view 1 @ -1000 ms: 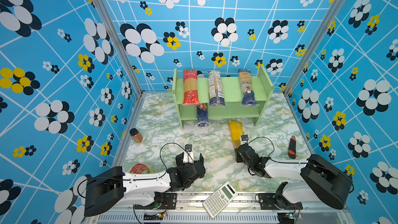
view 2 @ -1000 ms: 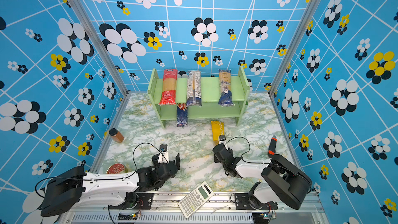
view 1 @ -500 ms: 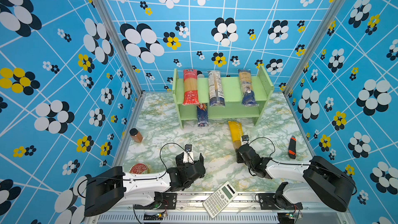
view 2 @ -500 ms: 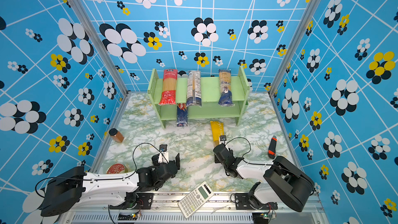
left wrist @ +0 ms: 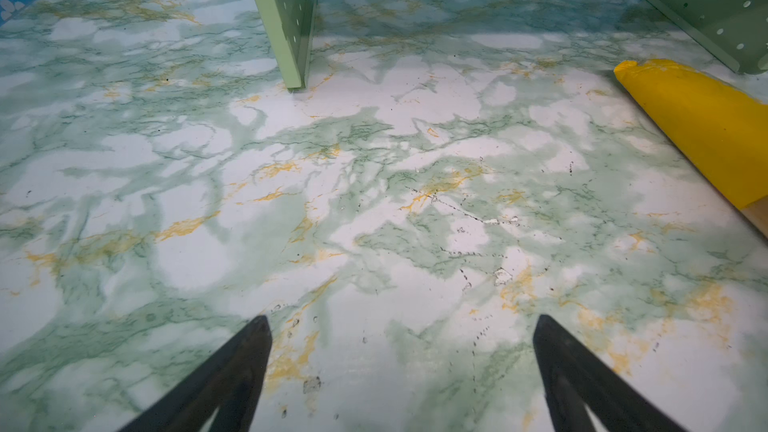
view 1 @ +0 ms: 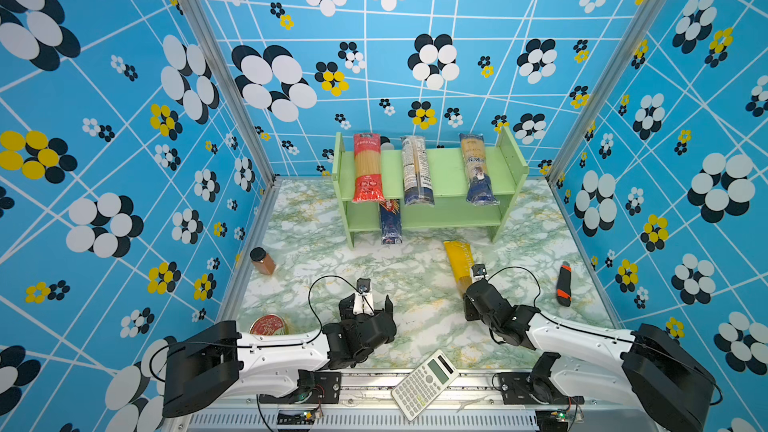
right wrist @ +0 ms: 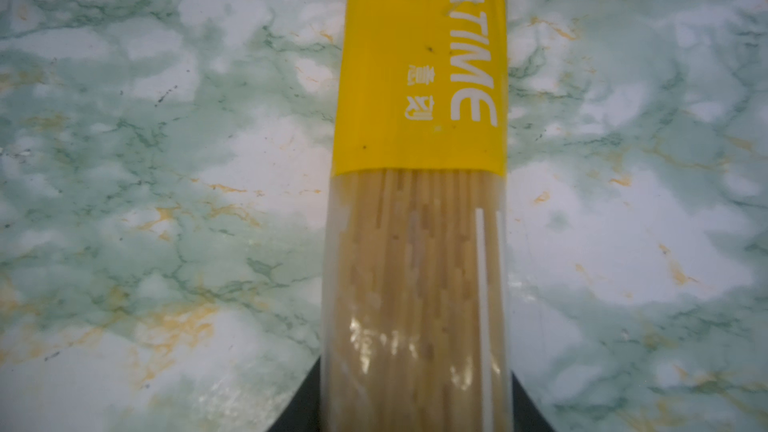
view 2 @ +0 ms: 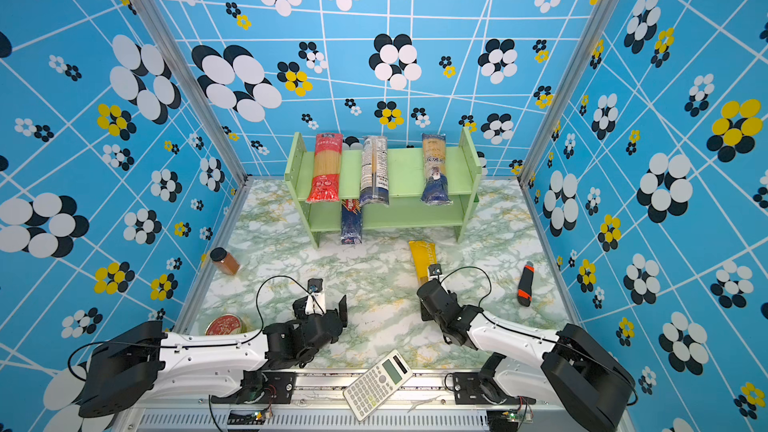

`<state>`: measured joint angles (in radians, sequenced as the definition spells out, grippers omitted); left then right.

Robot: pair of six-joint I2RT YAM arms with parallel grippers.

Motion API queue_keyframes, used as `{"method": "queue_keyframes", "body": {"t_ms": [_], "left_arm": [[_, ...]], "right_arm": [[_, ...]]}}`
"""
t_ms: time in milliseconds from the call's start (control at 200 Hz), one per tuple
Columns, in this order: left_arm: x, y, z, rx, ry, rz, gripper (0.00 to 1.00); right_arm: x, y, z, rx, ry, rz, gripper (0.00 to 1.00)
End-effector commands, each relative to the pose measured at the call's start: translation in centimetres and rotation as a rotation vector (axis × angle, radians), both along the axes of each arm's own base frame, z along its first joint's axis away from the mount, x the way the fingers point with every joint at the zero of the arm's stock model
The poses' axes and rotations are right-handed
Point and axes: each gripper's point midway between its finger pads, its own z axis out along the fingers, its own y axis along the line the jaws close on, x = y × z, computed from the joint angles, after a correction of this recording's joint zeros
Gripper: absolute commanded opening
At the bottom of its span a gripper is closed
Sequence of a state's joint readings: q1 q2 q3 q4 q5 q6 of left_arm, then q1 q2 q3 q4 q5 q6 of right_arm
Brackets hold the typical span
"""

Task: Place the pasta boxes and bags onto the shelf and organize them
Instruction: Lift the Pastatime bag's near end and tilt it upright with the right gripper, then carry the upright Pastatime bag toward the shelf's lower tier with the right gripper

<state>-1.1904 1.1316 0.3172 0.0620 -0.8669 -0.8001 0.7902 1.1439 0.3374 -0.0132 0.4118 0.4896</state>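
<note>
The light-green shelf (view 1: 449, 176) (view 2: 409, 174) stands at the back. Across its top tier lie a red-ended clear bag (view 1: 368, 168), a clear/navy bag (view 1: 415, 170) and a yellow-navy bag (view 1: 478, 168). A dark blue Barilla box (view 1: 390, 222) juts out of the lower tier. The yellow bag (view 1: 458, 261) (right wrist: 419, 76) lies on the table in front of the shelf. My right gripper (right wrist: 415, 371) is shut on its near, clear end, a finger on each side. Well to the left, my left gripper (left wrist: 401, 322) (view 1: 368, 305) hovers open over bare marble. The yellow bag (left wrist: 698, 126) also shows in the left wrist view.
A small brown jar (view 1: 262, 261) lies by the left wall and a round red tin (view 1: 269, 324) sits near the left arm. A white calculator (view 1: 424, 384) rests on the front rail. An orange-and-black knife (view 1: 563, 289) lies at the right. Patterned walls close three sides.
The right gripper's fingers have closed in on the near end of the yellow bag, and that arm has shifted slightly. The left arm has not moved.
</note>
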Motion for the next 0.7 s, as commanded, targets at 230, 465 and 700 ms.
{"method": "queue_keyframes", "body": {"t_ms": [230,465,700], "left_arm": [[0.6,-0.5,0.6,-0.022,-0.012,0.016,0.99],[0.6,-0.4,0.6,-0.024,-0.013,0.020,0.99],[0.6,-0.2,0.6,-0.024,-0.014,0.023,0.99]], "right_arm": [[1.0,1.5,4.9,0.071,-0.083,0.028,0.15],[0.9,2.2,6.1,0.089,-0.077,0.065,0.05],[1.0,2.2,7.4,0.111,-0.103,0.062,0.00]]}}
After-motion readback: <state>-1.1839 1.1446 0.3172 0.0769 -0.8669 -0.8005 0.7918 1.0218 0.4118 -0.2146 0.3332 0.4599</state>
